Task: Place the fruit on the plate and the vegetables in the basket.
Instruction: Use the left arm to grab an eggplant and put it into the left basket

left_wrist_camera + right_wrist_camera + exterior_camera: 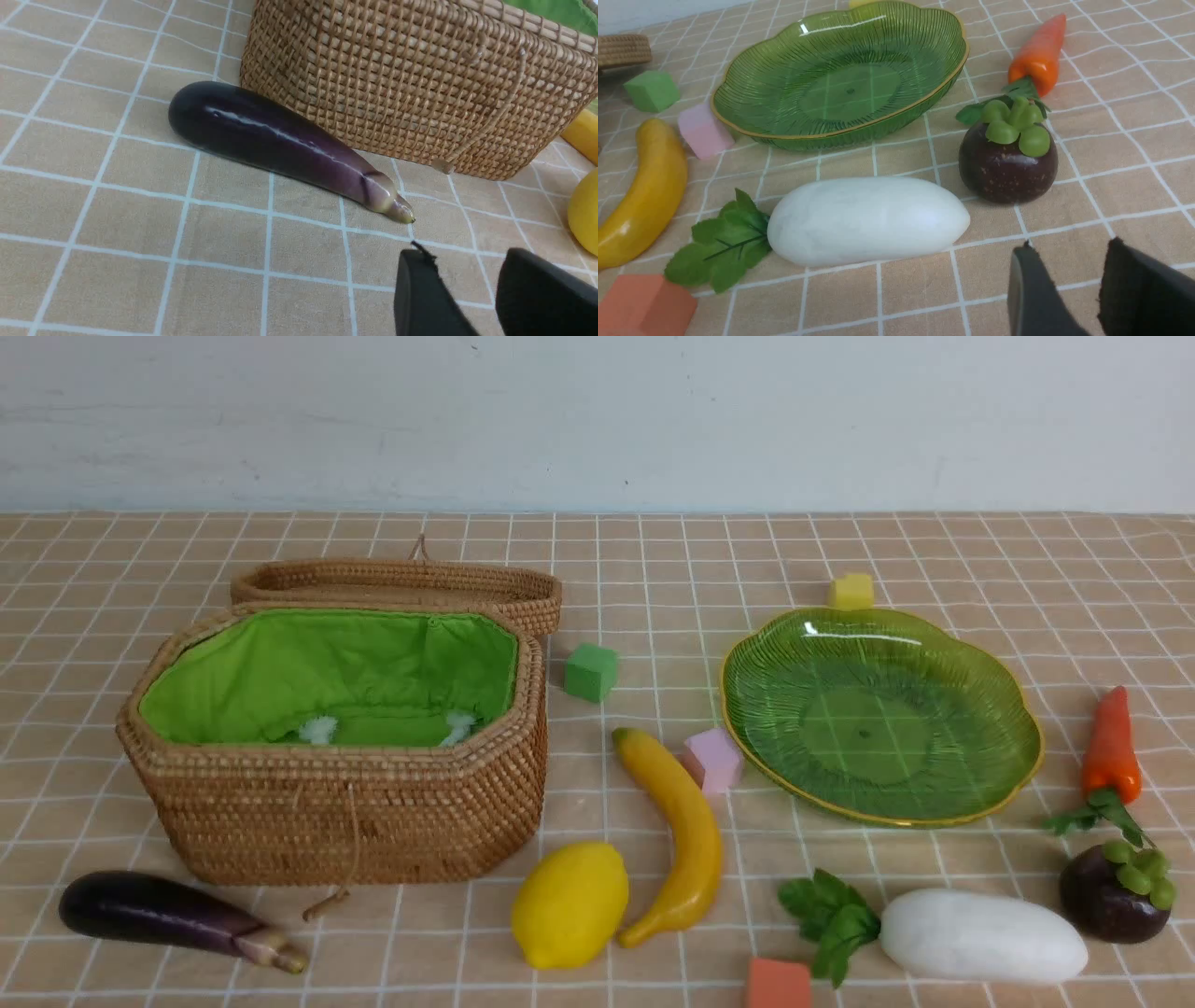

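Six pieces of produce lie loose on the checked surface (653, 569), nothing yet sorted into plate (878, 819) or basket (373, 812). Left claw (467, 261), jaws apart and empty, hangs just short of the eggplant (280, 144); its stem end points back at the claw, long axis running away alongside the basket wall. Right claw (1069, 252), likewise apart and empty, faces the radish (868, 219), lying crosswise just ahead, mangosteen (1008, 168) beside it. Each arm looks best placed for its own nearest vegetable.
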You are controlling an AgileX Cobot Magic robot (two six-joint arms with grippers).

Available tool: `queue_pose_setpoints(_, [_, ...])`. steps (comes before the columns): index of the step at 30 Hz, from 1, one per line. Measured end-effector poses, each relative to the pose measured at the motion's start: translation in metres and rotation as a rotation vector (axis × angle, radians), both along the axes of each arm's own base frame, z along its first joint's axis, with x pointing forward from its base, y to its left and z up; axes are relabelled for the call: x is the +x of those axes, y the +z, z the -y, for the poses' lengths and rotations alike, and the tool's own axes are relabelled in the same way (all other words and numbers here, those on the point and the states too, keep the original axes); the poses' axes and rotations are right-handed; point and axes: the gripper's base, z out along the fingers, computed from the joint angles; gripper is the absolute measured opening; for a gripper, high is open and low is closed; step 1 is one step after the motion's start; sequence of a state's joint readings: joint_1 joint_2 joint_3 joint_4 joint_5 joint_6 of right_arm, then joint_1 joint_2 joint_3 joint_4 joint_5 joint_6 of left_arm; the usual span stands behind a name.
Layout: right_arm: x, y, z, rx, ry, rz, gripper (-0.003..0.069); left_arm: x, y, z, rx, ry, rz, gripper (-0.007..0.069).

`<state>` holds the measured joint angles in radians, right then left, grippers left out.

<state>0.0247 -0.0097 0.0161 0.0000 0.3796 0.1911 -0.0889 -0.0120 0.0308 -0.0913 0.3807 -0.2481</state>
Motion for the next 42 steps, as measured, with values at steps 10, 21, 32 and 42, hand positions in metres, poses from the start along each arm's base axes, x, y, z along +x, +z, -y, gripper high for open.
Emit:
queue_pose_setpoints(10, [0.0,0.0,0.0,0.0,0.0,0.0,0.0243,0.0,0.0,0.0,0.0,0.0,0.0,0.0239])
queue_pose_setpoints(21, [0.0,0.0,0.0,0.0,0.0,0.0,0.0243,0.002,0.007,0.001,-0.067,0.011,0.068,0.0239])
queue_pose_setpoints(32, [0.0,0.0,0.0,0.0,0.0,0.0,0.0243,0.004,0.025,0.002,-0.596,0.077,0.197,0.0239])
queue_pose_setpoints(42, [0.001,0.001,0.0,0.021,-0.006,0.017,0.0243,0.004,0.03,0.002,-0.637,0.082,0.221,0.0057])
